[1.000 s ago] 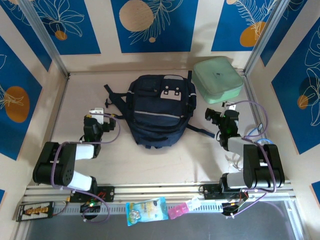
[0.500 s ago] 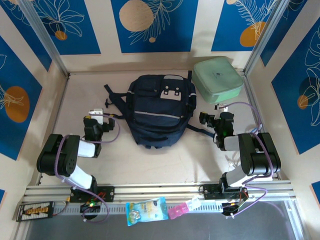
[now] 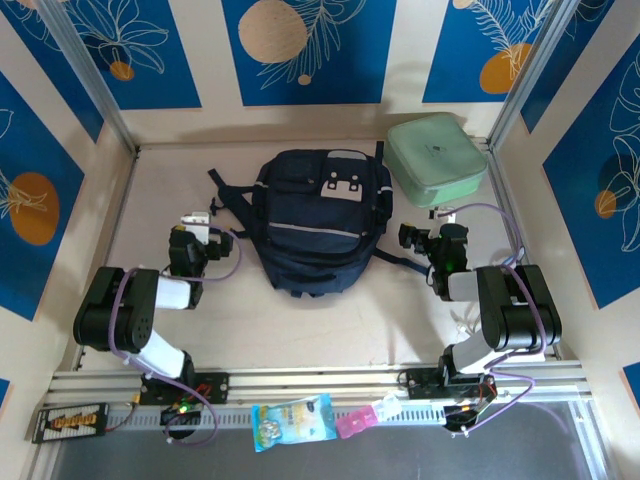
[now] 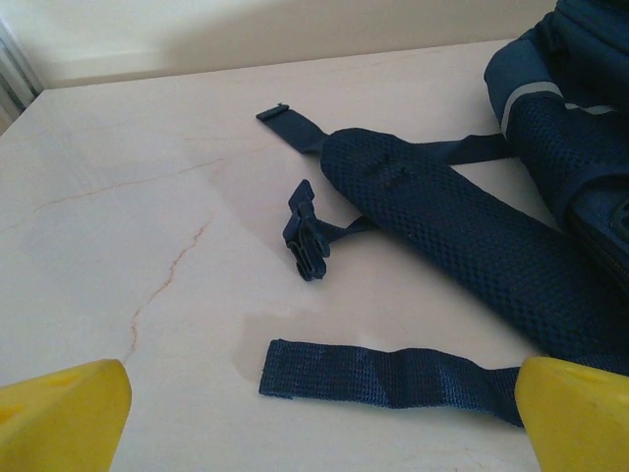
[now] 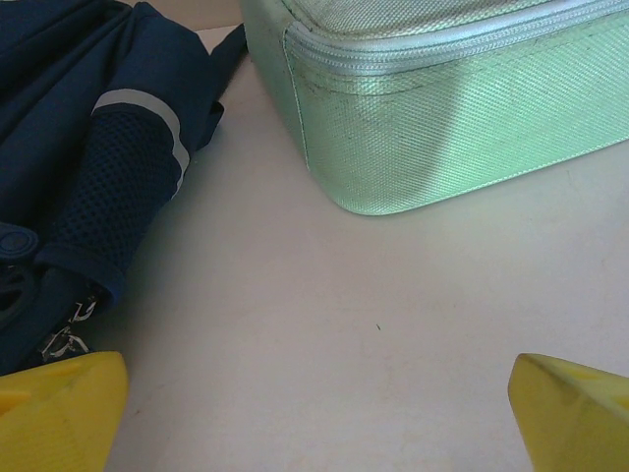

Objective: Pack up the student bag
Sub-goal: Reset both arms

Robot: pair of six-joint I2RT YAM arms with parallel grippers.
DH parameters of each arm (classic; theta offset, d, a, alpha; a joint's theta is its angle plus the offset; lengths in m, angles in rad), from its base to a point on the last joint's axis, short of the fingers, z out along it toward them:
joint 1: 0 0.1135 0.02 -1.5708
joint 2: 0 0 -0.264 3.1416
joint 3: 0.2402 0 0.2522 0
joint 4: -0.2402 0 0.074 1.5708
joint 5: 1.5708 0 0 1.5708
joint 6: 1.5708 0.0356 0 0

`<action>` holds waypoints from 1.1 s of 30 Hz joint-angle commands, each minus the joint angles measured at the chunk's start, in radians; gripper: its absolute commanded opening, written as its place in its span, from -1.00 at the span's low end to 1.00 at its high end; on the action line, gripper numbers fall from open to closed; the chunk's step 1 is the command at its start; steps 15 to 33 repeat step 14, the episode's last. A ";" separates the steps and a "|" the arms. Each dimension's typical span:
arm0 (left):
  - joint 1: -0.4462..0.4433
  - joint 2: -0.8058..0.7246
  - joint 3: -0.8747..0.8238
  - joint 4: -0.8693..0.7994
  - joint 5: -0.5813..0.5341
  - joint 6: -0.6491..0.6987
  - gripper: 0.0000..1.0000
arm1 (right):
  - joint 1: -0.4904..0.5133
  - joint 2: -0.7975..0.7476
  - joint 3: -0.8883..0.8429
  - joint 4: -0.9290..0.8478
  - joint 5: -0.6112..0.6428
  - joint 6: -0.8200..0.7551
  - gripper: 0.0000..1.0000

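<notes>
Table point(image 3: 300, 320), pale marbled top, carried everything. Student bag point(image 3: 318, 220), dark navy, lay flat at mid-table toward 12 o'clock from the arm bases, front pockets and grey patch facing up, zips shut as far as could be seen. Mint green case point(image 3: 436, 160) sat at 2 o'clock of the bag, close beside its top corner, lid zipped; whether the two touched could not be told. Left arm point(image 3: 125, 315) was folded at 8 o'clock of the bag, right arm point(image 3: 510, 315) at 4 o'clock.

Left gripper point(image 3: 200, 228) sat at 9 o'clock of the bag, jaws spread wide, nothing between them; in the left wrist view its yellow fingertips point(image 4: 59, 418) hung low over bare table. Right gripper point(image 3: 412, 236) sat at 3 o'clock of the bag, jaws also wide apart and empty, pointed at the gap between bag and case.

Padded mesh shoulder strap point(image 4: 442, 236) trailed out from the bag at 9 o'clock. Loose webbing end point(image 4: 383, 374) lay flat just ahead of the left fingertips. Small buckle point(image 4: 307, 241) rested on the table beside the mesh strap. Blue packet point(image 3: 293, 420) and pink packet point(image 3: 358, 420) lay on the near rail at 6 o'clock.
</notes>
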 commanded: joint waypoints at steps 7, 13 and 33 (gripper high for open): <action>0.003 0.007 0.022 -0.017 0.025 0.010 0.99 | 0.000 0.004 0.023 0.037 0.015 -0.016 0.98; 0.015 0.007 0.024 -0.022 0.047 -0.003 0.99 | 0.000 0.004 0.023 0.037 0.014 -0.016 0.98; 0.015 0.007 0.019 -0.012 0.046 -0.003 0.99 | 0.000 0.004 0.024 0.037 0.014 -0.016 0.98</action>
